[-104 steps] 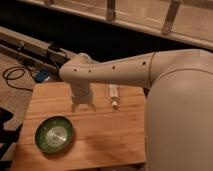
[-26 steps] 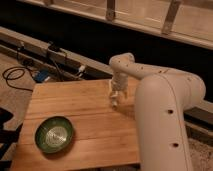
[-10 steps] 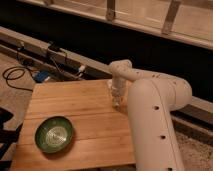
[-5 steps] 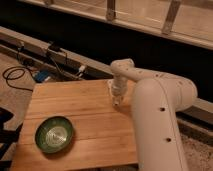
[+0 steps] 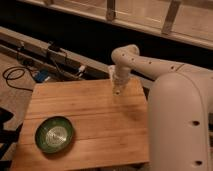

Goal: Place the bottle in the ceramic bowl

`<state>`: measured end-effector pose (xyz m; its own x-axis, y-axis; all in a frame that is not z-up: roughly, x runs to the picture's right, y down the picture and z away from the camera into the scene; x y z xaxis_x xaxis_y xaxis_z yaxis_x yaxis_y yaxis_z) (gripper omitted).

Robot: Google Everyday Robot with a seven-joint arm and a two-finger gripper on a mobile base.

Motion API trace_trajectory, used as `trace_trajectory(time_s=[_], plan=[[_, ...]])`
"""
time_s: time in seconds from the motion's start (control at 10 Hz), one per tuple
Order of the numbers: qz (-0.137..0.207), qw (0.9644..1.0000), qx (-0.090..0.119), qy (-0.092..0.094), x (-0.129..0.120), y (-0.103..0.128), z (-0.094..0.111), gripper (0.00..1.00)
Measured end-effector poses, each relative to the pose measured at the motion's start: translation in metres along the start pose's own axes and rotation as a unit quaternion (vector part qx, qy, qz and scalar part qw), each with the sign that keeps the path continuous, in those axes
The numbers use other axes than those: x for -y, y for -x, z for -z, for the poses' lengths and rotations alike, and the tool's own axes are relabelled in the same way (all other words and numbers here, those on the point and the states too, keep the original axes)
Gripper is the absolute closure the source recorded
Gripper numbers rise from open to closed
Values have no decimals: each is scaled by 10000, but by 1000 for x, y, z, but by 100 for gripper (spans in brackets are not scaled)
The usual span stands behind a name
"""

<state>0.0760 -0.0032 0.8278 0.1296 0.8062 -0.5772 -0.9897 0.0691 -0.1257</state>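
The ceramic bowl, green and shiny in the middle, sits near the front left corner of the wooden table. My gripper points down at the table's far edge, right of centre, far from the bowl. It is shut on the bottle. Only a small pale end of the bottle shows below the fingers; the fingers hide the rest.
My white arm fills the right side and reaches over the table's right edge. Behind the table runs a dark rail with cables on the floor to the left. Bare wood lies between gripper and bowl.
The gripper has closed around the bottle at the far edge of the table. The arm has moved across and down to the bottle and the bowl has not moved.
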Motion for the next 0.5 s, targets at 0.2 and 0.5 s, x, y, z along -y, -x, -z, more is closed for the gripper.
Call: trace_trajectory(time_s=[0.2, 0.5], plan=[[325, 9988, 363, -85, -21, 0, 34, 99], [917, 9950, 352, -195, -64, -24, 53, 99]])
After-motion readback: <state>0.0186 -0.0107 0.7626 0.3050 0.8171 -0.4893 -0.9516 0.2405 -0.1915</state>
